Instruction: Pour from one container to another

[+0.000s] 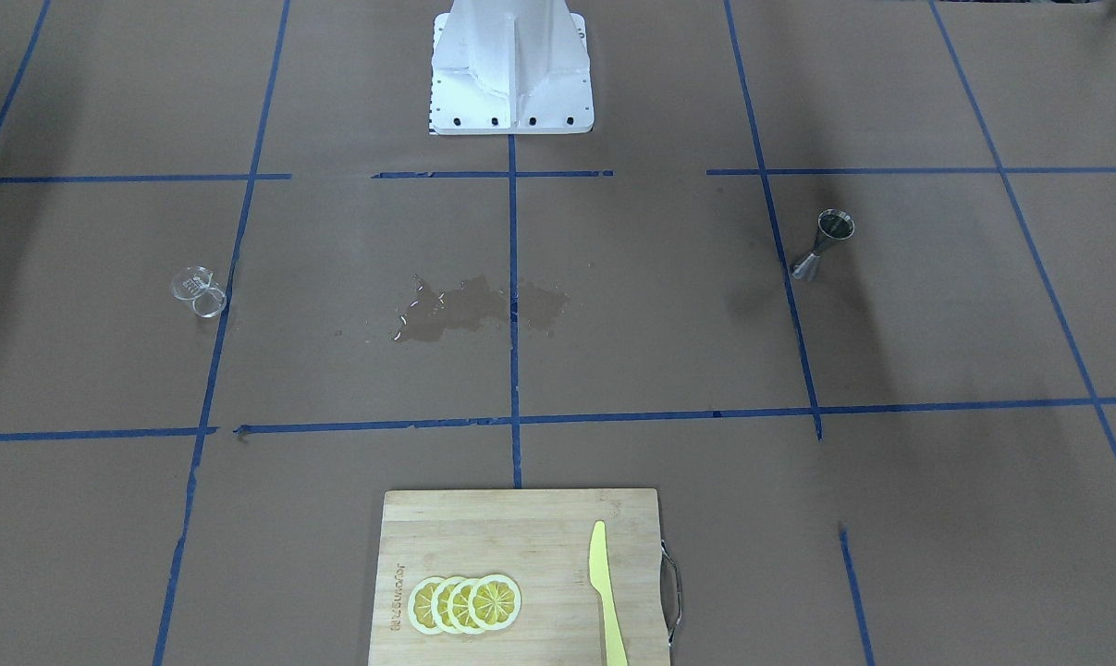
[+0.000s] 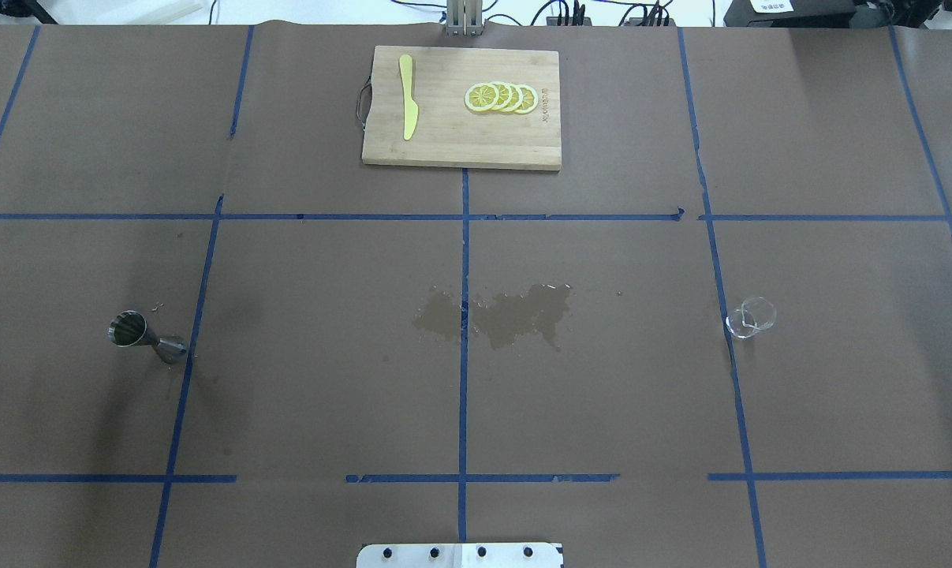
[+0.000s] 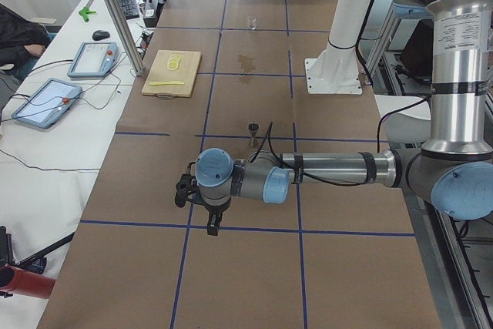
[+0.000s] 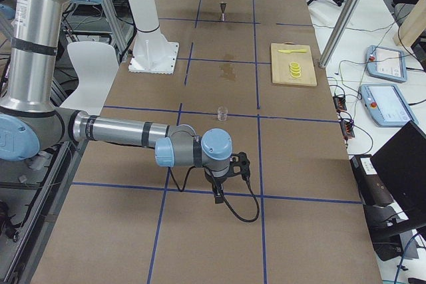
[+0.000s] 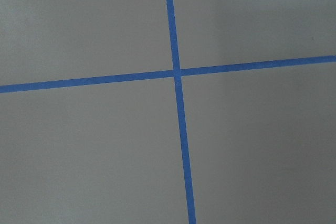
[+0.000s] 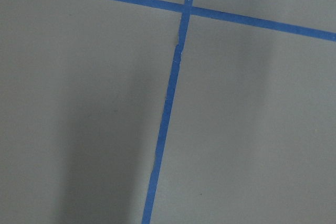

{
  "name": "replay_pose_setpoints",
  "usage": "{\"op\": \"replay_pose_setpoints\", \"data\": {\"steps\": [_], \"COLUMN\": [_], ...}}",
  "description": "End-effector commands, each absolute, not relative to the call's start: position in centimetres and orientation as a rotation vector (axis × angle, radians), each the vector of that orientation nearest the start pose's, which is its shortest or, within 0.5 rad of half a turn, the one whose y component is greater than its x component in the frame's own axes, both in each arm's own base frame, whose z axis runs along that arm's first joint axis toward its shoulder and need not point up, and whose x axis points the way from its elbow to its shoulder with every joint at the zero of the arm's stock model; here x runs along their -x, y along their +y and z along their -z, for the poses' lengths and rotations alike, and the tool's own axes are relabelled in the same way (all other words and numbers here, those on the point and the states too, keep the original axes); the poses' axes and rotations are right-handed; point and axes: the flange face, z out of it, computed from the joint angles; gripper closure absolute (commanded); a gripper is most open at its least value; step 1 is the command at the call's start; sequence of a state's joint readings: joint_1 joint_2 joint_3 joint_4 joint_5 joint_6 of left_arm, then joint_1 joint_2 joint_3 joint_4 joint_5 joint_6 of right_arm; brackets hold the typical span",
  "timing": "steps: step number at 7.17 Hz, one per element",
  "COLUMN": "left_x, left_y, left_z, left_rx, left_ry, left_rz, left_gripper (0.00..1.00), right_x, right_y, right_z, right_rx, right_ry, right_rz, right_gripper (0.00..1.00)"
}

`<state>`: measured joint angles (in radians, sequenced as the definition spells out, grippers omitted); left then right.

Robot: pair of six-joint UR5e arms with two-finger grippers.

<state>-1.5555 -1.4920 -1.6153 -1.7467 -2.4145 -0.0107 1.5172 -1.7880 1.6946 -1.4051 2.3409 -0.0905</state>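
Note:
The clear glass beaker [image 1: 199, 291] [image 2: 750, 318] stands alone on the brown paper on the robot's right side, beside a blue tape line. The steel hourglass jigger [image 1: 823, 245] [image 2: 146, 334] stands upright on the robot's left side. Neither gripper is near them. My left gripper [image 3: 212, 225] hangs over the table's left end, well away from the jigger [image 3: 252, 130]. My right gripper [image 4: 217, 194] hangs over the right end, short of the beaker [image 4: 222, 112]. I cannot tell whether either gripper is open or shut. Both wrist views show only paper and tape.
A wet stain [image 2: 507, 312] darkens the paper at the table's middle. A wooden cutting board [image 2: 460, 146] with lemon slices [image 2: 501, 97] and a yellow knife [image 2: 408, 106] lies at the far edge. The robot's white base [image 1: 511, 92] stands at the near edge.

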Motion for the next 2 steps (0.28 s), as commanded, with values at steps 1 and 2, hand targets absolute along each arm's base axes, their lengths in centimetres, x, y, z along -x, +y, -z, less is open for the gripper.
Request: {"op": "replay_pose_setpoints", "data": {"steps": [1,2], "left_x": [5.17,5.17], "left_y": [-46.77,-46.85], "left_z": [-65.08,-65.01], "left_rx": [-0.123,-0.125], "left_ry": [0.844,0.844], "left_rz": [-0.064,-0.067], "left_gripper": [0.0,0.0], "right_x": [-4.22,-4.22], "right_y": [-40.58,-40.58], "right_z": [-67.97,-67.98], "right_rx": [-0.08,-0.08], "right_ry": [-0.769,-0.769], "right_rz": [0.164,0.164], "right_gripper": [0.0,0.0]}}
